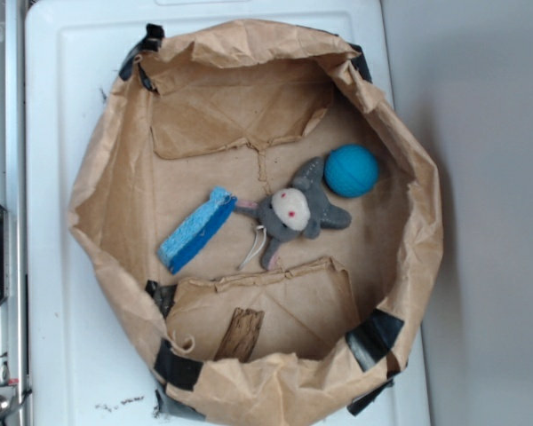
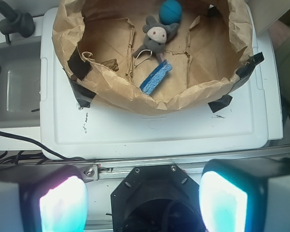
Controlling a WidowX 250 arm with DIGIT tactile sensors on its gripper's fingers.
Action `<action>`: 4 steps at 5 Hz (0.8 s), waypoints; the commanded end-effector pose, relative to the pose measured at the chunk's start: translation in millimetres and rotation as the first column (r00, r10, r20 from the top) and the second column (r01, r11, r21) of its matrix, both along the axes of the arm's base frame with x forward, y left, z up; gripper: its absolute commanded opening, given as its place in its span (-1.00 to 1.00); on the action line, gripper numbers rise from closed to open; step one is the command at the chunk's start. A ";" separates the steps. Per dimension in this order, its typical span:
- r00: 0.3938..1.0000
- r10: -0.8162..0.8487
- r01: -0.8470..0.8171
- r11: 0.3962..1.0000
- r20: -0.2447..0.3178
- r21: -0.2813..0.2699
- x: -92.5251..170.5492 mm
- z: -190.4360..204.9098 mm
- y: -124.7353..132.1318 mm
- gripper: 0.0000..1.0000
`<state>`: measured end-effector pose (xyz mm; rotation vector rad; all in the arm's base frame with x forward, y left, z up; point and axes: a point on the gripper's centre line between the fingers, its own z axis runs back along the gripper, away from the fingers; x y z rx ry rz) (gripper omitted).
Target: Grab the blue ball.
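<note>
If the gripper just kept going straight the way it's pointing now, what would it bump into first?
Probably the white lid in front of the paper bag, not the blue ball, which lies at the bag's far side. The open gripper looks down at that lid, though depth is hard to judge.

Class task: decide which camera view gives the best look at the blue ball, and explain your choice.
The exterior view: the blue ball shows whole and fairly large, beside the grey plush toy inside the paper bag. The wrist view shows the ball smaller, at the top edge, far from the claw.
</note>
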<state>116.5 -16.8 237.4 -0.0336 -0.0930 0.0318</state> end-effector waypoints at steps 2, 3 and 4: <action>0.995 0.083 -0.080 0.996 0.063 -0.048 50.0 -8.9 12.9 1.00; 0.990 0.113 -0.108 0.993 0.086 -0.055 99.7 -20.4 19.4 1.00; 0.986 0.141 -0.139 0.990 0.092 -0.033 149.4 -40.6 30.9 1.00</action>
